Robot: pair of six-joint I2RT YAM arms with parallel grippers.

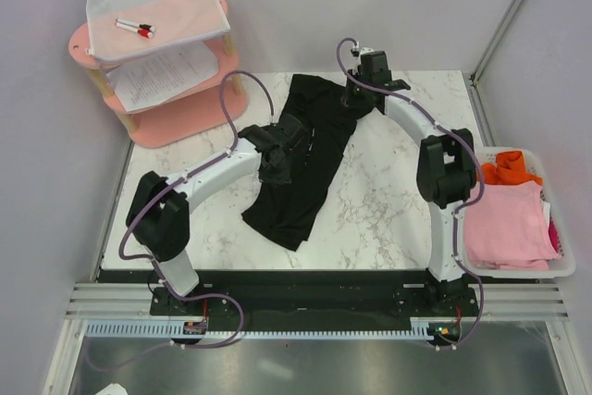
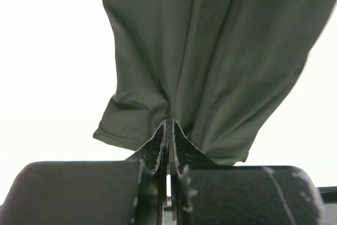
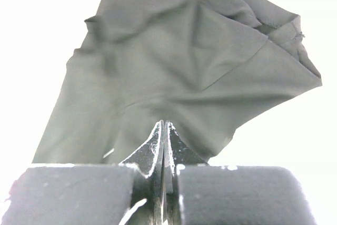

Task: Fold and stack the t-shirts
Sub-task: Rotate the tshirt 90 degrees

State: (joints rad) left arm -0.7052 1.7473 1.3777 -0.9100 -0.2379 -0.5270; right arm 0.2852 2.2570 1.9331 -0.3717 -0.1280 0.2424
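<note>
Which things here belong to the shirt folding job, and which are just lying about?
Job: black t-shirt on the table, pinched by the left claw and right claw; pink t-shirt and orange t-shirt in the basket.
Lying about: pink shelf, paper sheets, white pouch, markers.

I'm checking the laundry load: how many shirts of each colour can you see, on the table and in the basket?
Black cloth t-shirt, on the marble table: 1
Pink cloth t-shirt, in the white plastic basket: 1 (layers unclear)
Orange cloth t-shirt, same basket: 1
Total: 3 visible
</note>
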